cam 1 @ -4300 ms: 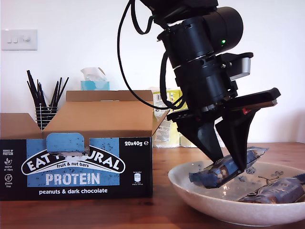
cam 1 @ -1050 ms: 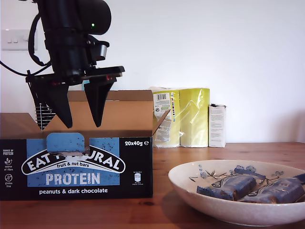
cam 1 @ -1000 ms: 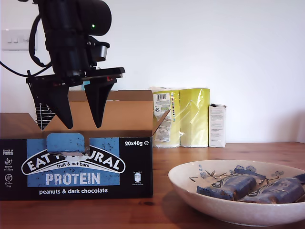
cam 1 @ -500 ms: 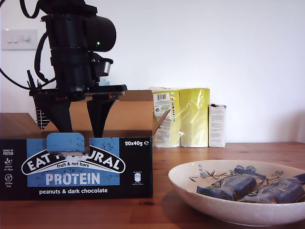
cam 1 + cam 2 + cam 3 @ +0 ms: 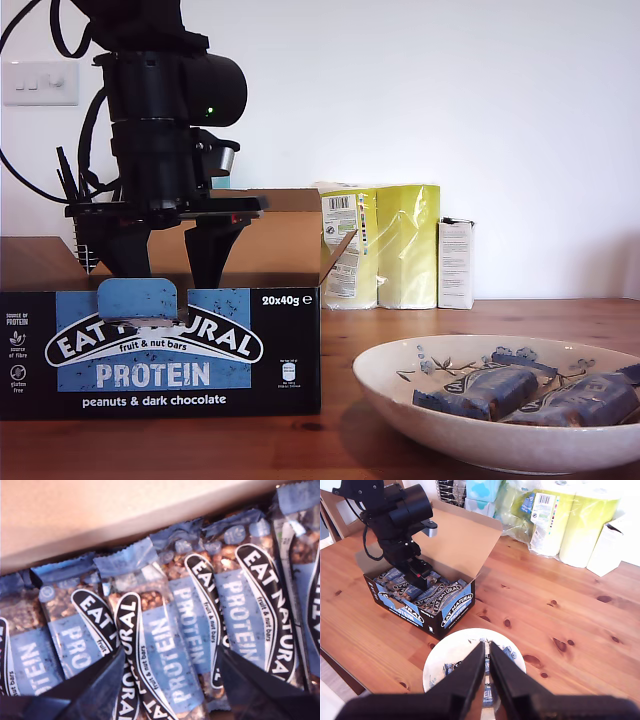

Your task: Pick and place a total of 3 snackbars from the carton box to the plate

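Observation:
The carton box point(image 5: 160, 350) stands at the exterior view's left, flaps open, with several snackbars point(image 5: 160, 650) packed side by side inside. My first gripper point(image 5: 168, 268) reaches down into it, its tips hidden behind the front wall. In the first wrist view that gripper point(image 5: 170, 690) is open, its fingers point(image 5: 90, 690) straddling a couple of bars and holding nothing. The plate point(image 5: 400, 400) at the exterior view's right holds two snackbars point(image 5: 480, 392) point(image 5: 575, 400). My second gripper point(image 5: 485, 680) hovers high above the plate point(image 5: 445, 655), shut and empty.
Behind the carton stand yellow paper-roll packs point(image 5: 385, 245), a small white box point(image 5: 456, 262) and a holder of black straws point(image 5: 75, 215). The wooden table's near edge point(image 5: 350, 665) runs close to the carton and the plate.
4.3 s ago the first gripper was holding a snackbar in the plate. It has since crossed to the carton and, over the last second, lowered into it with open fingers.

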